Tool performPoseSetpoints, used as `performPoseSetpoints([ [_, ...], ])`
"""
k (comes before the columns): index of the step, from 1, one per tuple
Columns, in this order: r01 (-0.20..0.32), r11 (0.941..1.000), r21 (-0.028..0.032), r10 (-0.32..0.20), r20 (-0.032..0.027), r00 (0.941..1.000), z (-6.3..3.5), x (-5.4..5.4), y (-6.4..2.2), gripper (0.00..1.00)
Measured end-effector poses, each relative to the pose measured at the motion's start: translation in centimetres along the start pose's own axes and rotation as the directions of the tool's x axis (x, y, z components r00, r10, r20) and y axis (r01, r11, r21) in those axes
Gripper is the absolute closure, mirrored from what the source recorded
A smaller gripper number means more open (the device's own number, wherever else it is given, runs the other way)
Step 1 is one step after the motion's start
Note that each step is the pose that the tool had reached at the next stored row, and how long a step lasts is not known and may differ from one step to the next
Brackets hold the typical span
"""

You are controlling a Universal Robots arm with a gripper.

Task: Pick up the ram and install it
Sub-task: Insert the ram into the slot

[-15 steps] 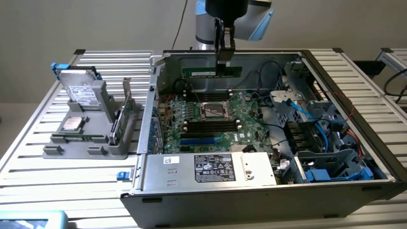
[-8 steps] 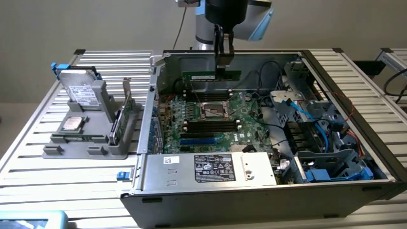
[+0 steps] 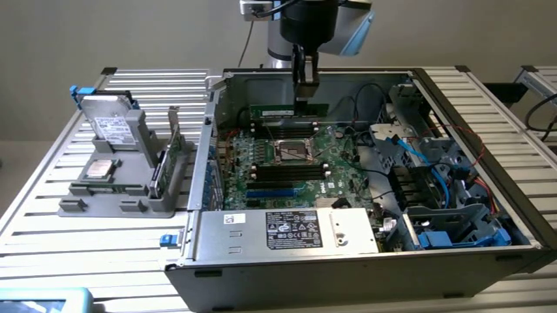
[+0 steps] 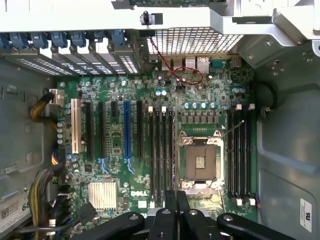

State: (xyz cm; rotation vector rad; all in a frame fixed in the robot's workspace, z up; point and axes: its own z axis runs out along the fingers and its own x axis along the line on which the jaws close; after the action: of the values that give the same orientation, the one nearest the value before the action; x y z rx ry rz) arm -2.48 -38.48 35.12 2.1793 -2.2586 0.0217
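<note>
The ram (image 3: 283, 112), a narrow green stick with a pale label, hangs level inside the open computer case (image 3: 452, 98). My gripper (image 3: 304, 98) comes down from above and is shut on the ram's upper edge near its middle. The stick sits just above the far memory slots (image 3: 287, 125), behind the CPU socket (image 3: 291, 151) on the green motherboard (image 3: 335, 186). In the wrist view my gripper (image 4: 176, 200) has its black fingers pressed together over the motherboard (image 4: 115, 145), between the two banks of memory slots (image 4: 161, 150) and beside the CPU socket (image 4: 200, 162).
A silver power supply box (image 3: 287, 228) closes the case's near side. Blue cables and drive cages (image 3: 435, 195) fill the exterior view's right. On the slatted table (image 3: 96, 261) a grey holder (image 3: 122, 189) carries a hard drive (image 3: 117, 124) and a bracketed card (image 3: 169, 153).
</note>
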Motion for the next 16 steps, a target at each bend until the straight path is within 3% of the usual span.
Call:
performPoseSetpoints([
  [6, 0.0, 1.0, 0.0005, 0.0, -0.0137, 0.9999, 0.89, 0.0, 0.01, 0.87],
  [11, 0.001, 1.0, 0.0015, -0.001, -0.0424, 0.9991, 1.32, -0.1, 0.0, 0.87],
  [16, 0.002, 1.0, 0.0016, -0.002, -0.044, 0.999, 2.21, -0.1, 0.0, 0.87],
])
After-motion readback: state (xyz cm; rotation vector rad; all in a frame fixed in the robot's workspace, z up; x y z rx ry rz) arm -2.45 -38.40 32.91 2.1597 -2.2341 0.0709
